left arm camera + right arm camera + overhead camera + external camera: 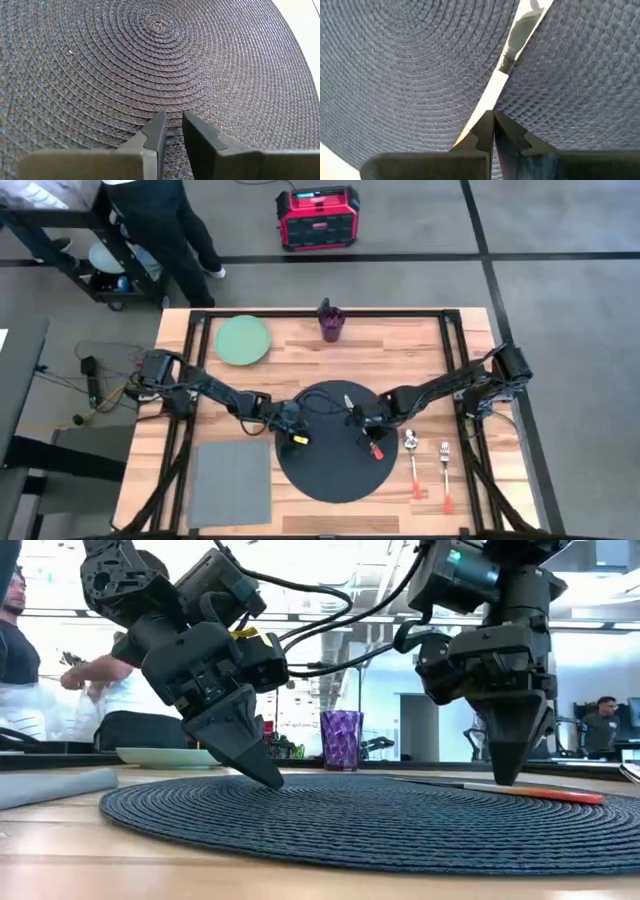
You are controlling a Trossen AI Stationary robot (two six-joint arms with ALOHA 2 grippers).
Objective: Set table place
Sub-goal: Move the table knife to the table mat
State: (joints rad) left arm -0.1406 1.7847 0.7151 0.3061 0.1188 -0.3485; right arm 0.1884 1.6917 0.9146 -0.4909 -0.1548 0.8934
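**High view: both arms bent over the round mat**

High view shows both dark arms reaching inward over the large round dark grey woven mat [335,470], which lies near the front middle of the light wooden plank table [400,345]. The left gripper [293,428] tilts down at the mat's left edge, the right gripper [368,432] at its right part. The right wrist view shows the silver knife with an orange handle [492,92] lying on the mat beside the closed, empty fingers. The left fingers [156,131] stand slightly apart, empty, tips on the mat.
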